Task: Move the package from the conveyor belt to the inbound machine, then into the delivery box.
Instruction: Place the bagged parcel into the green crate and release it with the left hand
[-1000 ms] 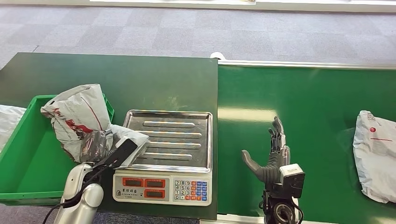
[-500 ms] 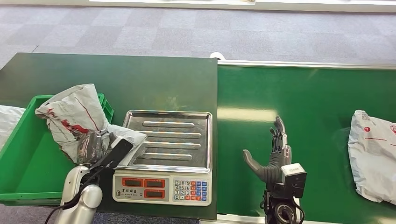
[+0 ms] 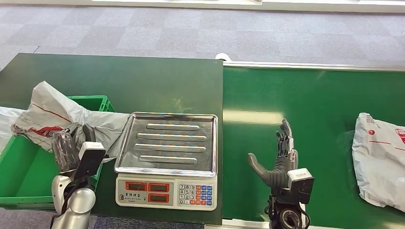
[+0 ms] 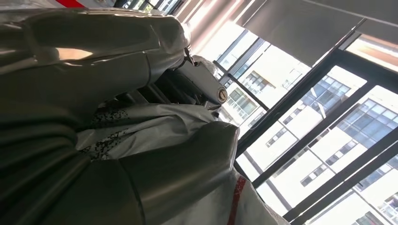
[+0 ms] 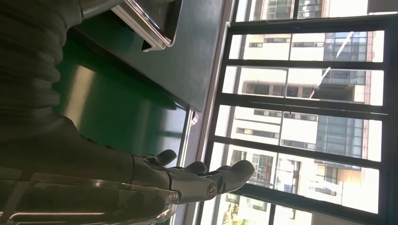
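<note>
My left hand (image 3: 69, 145) grips a crumpled grey package (image 3: 52, 114) with red print, held over the right end of the green delivery box (image 3: 24, 167). In the left wrist view the same package (image 4: 155, 126) is bunched between my thumb and fingers (image 4: 197, 84). The scale's steel tray (image 3: 167, 143) beside it carries nothing. My right hand (image 3: 282, 155) stands open and upright over the green conveyor belt (image 3: 310, 105), holding nothing; its fingers (image 5: 202, 178) are spread. A second grey package (image 3: 379, 160) lies on the belt at the far right.
The scale's keypad and displays (image 3: 165, 191) face me at the near table edge. Another pale bag (image 3: 7, 126) lies left of the green box. The dark green table (image 3: 119, 81) stretches behind the scale, with grey carpet beyond.
My left hand has lifted the package higher over the green box. The second package has drifted left along the belt. My right hand has stayed put.
</note>
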`<action>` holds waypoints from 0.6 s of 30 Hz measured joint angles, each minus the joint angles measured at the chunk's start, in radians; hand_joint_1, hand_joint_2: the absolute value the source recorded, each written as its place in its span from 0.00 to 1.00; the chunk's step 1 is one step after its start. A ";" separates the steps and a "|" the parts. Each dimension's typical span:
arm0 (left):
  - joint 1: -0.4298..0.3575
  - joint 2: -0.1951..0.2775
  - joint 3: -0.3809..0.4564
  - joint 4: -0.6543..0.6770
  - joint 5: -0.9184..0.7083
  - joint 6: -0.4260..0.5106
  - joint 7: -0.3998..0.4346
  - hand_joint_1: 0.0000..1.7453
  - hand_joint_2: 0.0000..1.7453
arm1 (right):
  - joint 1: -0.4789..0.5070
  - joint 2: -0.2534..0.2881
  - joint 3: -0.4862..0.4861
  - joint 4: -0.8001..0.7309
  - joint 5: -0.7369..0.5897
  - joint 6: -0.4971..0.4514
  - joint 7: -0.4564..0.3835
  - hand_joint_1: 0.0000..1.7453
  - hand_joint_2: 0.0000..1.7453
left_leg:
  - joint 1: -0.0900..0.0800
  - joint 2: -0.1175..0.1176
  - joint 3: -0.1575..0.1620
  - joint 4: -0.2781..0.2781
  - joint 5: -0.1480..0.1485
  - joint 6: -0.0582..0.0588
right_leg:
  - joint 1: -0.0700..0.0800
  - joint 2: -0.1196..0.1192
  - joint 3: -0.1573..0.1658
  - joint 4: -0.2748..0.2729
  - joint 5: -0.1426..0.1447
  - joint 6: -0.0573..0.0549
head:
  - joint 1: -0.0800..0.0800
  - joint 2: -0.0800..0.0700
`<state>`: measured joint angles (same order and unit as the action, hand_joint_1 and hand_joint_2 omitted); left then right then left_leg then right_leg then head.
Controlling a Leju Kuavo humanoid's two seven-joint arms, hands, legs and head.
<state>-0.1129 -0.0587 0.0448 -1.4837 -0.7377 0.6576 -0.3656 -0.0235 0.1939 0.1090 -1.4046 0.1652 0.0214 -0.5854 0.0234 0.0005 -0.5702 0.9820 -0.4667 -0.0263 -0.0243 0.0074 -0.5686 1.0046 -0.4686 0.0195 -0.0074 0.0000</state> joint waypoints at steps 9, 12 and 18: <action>0.043 -0.044 0.105 -0.082 -0.024 0.039 -0.096 1.00 1.00 | -0.021 0.008 0.016 0.009 0.000 0.001 -0.001 0.00 1.00 | 0.000 0.000 0.000 0.000 0.000 0.000 | 0.000 0.000 0.000 0.000 0.000 0.000 | 0.000 0.000; 0.046 -0.062 0.141 -0.106 -0.070 0.025 -0.011 1.00 1.00 | -0.033 0.009 0.019 0.015 0.000 0.001 0.000 0.00 1.00 | 0.000 0.000 0.000 0.000 0.000 0.000 | 0.000 0.000 0.000 0.000 0.000 0.000 | 0.000 0.000; 0.048 -0.054 0.155 -0.102 -0.075 -0.148 0.174 1.00 1.00 | -0.048 0.009 0.016 0.019 0.005 0.012 0.006 0.00 1.00 | 0.000 0.000 0.000 0.000 0.000 0.000 | 0.000 -0.001 0.000 0.000 0.000 0.000 | 0.000 0.000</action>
<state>-0.0653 -0.1126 0.2000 -1.5856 -0.8128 0.5095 -0.1912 -0.0710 0.2026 0.1250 -1.3860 0.1700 0.0336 -0.5794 0.0234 0.0004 -0.5705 0.9821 -0.4666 -0.0263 -0.0243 0.0067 -0.5689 1.0046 -0.4686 0.0196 -0.0074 0.0000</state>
